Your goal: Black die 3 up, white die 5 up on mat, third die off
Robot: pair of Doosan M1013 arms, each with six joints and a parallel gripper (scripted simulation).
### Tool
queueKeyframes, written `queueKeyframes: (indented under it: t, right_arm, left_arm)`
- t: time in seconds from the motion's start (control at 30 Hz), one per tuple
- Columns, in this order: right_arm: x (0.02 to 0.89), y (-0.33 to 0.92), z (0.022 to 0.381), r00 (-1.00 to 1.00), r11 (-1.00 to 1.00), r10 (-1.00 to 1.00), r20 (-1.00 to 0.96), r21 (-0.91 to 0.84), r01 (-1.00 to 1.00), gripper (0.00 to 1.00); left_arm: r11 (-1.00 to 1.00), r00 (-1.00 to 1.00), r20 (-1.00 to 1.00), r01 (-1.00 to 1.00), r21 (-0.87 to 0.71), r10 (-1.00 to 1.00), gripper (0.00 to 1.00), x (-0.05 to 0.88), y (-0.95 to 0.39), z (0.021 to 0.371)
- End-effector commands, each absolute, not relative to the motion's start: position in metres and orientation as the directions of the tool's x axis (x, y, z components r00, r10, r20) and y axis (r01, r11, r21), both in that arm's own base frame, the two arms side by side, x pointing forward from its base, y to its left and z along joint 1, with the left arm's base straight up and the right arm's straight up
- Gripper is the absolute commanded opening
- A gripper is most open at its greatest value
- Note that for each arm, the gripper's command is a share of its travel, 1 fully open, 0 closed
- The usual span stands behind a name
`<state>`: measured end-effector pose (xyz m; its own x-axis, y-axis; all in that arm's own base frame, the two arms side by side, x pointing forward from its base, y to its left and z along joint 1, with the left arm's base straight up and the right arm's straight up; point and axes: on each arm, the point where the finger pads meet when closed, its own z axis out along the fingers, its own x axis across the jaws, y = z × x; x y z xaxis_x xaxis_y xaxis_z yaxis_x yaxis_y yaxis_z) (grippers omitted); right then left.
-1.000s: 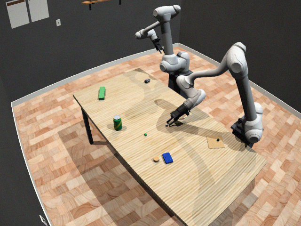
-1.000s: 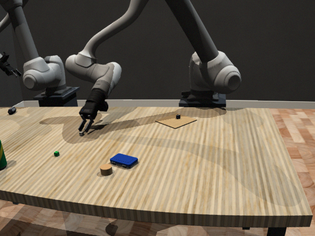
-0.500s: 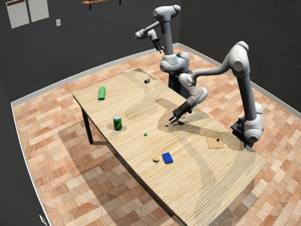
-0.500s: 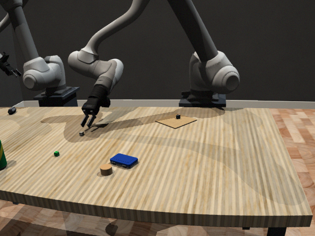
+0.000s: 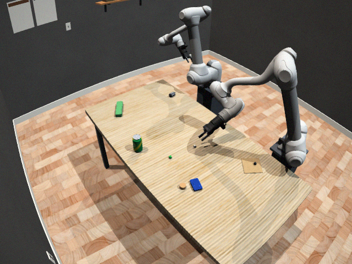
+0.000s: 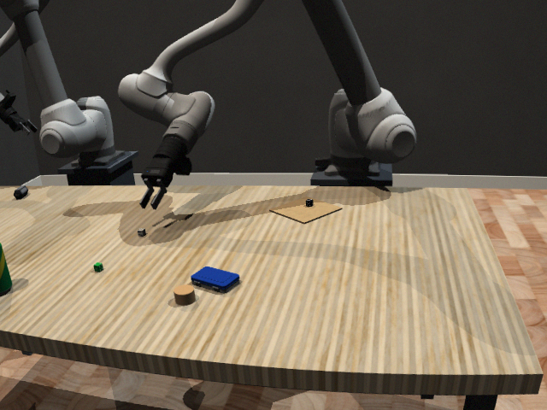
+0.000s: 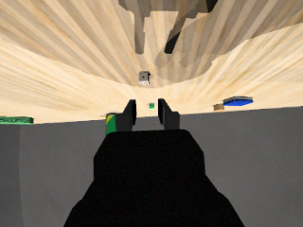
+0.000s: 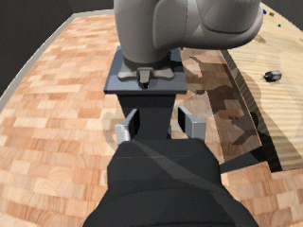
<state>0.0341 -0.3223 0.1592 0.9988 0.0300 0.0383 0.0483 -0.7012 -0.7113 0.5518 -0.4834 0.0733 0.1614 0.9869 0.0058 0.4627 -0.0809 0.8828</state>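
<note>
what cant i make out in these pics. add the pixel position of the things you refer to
- Black die [image 5: 254, 163] [image 6: 308, 202]: top number too small to read in the top and exterior views.
- White die [image 5: 194, 146] [image 6: 141, 231] [image 7: 144, 78]: pips too blurred for a sure count, even in the left wrist view.
- Can [image 5: 137, 143] [image 6: 4, 273] [image 7: 111, 124]: cut off by the exterior view's edge; partly behind a finger in the left wrist view.

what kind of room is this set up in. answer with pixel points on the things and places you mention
Likely a robotics lab or test room: two robot arms on dark pedestals [image 5: 277, 148] [image 6: 319, 180], a long wooden table [image 5: 227, 215] [image 6: 353, 318], and plain dark walls around a wood-block floor [image 5: 93, 227] [image 8: 43, 123].
</note>
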Motion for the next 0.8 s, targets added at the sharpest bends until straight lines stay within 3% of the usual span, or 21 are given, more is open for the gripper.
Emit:
queueKeyframes:
  t: [0.0,0.43,0.77]
  right_arm:
    - [0.032,-0.323,0.159,0.999,-0.706,0.033,0.038,-0.706,0.05,1.0]
    - [0.032,-0.323,0.159,0.999,-0.706,0.033,0.038,-0.706,0.05,1.0]
    - [0.032,-0.323,0.159,0.999,-0.706,0.033,0.038,-0.706,0.05,1.0]
  left_arm:
    - [-0.077,0.164,0.0,0.463,0.883,0.986,0.64,0.551,-0.487,0.093]
    - [-0.079,0.15,0.009,0.465,0.882,0.989,0.64,0.555,-0.484,0.104]
    - [-0.104,-0.08,0.188,0.6,0.794,0.979,0.64,0.61,-0.429,0.11]
